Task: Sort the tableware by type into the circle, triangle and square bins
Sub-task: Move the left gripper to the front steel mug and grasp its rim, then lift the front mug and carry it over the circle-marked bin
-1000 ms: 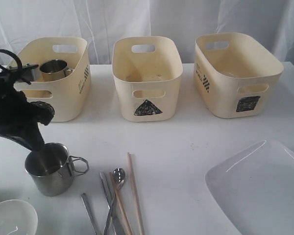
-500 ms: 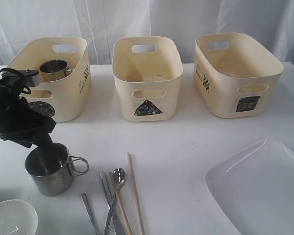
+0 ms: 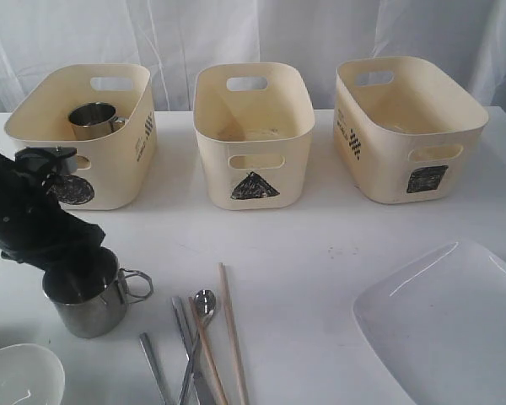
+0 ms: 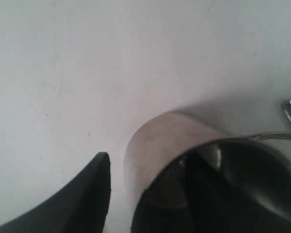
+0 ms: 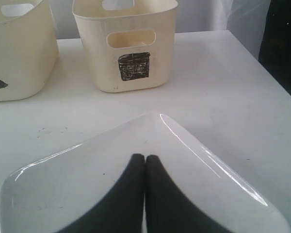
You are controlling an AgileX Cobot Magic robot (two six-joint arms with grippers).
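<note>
Mug pick-up at lower left of the exterior view: the left tool (image 3: 67,246) hangs over the rim of the steel mug (image 3: 84,305), which stands upright on the desk (image 3: 320,228) with its handle toward the cutlery (image 3: 190,337). In the left wrist view we see one finger (image 4: 94,187) outside the wall, just beside it but not touching. The other finger we cannot make out, and we judge it to be inside the mug's dark interior. The tool thus stands open and holds nothing. The right tool (image 5: 145,194), fingers pressed together and empty, hovers above the white plate (image 5: 87,160). We judge the hazards as follows. A pinch on the thin, shiny wall may slip, or tilt the mug as it lifts. A closure that drags the wall sideways may push the mug into the cutlery or the white bowl (image 3: 21,375) near it. The circle bin (image 3: 118,173), at upper left, already holds a second mug (image 3: 93,120), which a careless drop could strike.
</note>
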